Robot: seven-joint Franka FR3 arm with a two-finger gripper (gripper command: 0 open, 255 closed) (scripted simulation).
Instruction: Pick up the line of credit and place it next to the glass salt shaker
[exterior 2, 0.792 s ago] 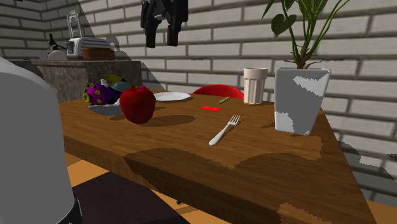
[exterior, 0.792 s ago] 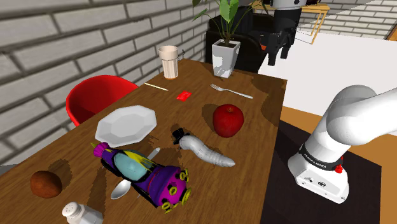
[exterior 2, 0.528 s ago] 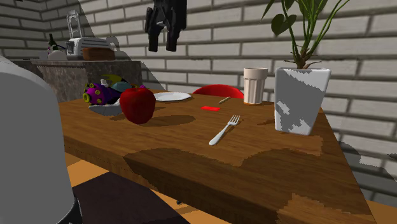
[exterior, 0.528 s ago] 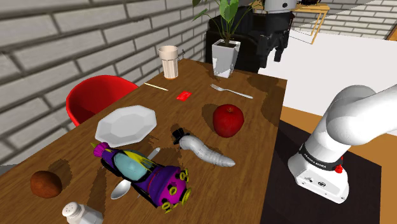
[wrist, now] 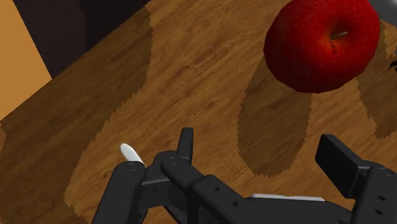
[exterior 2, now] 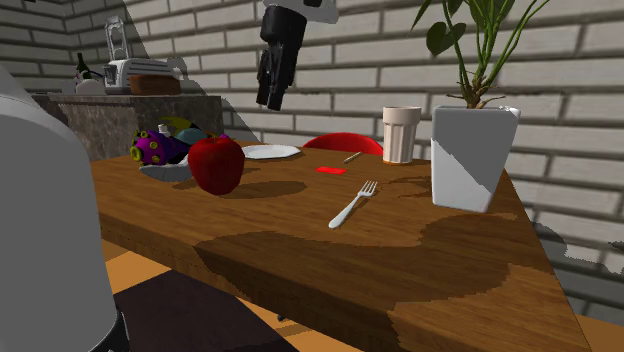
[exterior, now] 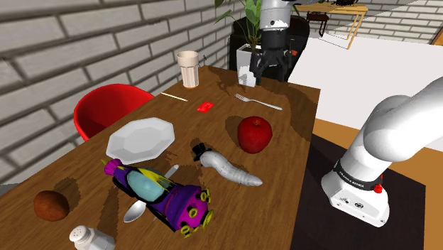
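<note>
The line of credit is a small red card lying flat on the wooden table, between the beige cup and the fork; it also shows as a red card. A whitish salt shaker stands upright at the table's near left corner in the shoulder view, far from the card. My black gripper hangs open above the table's far end, beside the plant pot and above the fork. From the second exterior view the gripper is high over the table. The gripper holds nothing.
A red apple and a fork lie near the gripper. A white plant pot, beige cup, white plate, purple-yellow toy, grey object, brown ball and red chair crowd the table area.
The arm has swung toward the shoulder view's left and come lower, carrying the gripper from beyond the table's far corner to above the fork by the plant pot.
</note>
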